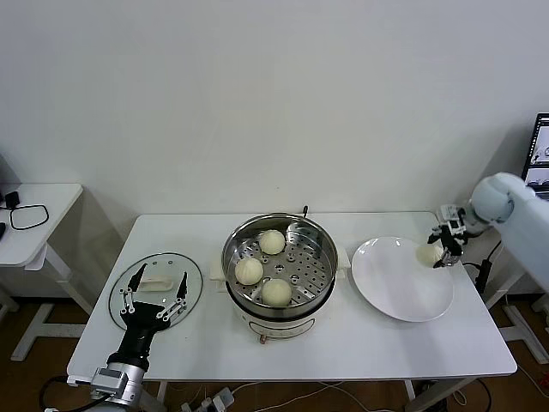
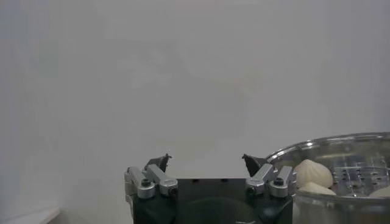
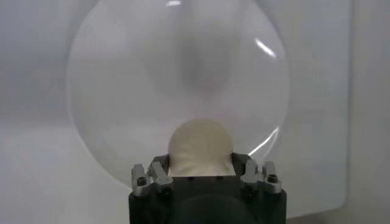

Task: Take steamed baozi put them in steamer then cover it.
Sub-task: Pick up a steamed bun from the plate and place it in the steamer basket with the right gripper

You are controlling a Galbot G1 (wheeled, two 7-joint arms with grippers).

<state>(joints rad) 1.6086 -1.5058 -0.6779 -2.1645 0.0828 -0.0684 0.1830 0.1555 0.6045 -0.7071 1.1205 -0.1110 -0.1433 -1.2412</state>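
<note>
The steel steamer stands mid-table with three baozi on its perforated tray. The fourth baozi is at the right rim of the white plate. My right gripper is shut on it. In the right wrist view the baozi sits between the two fingers of the right gripper, over the plate. The glass cover lies flat at the table's left. My left gripper hovers open over it, empty. The left wrist view shows the left gripper, the steamer and a baozi.
A small white side table with a black cable stands at the far left. A monitor shows at the right edge. The right arm reaches in from beyond the table's right edge.
</note>
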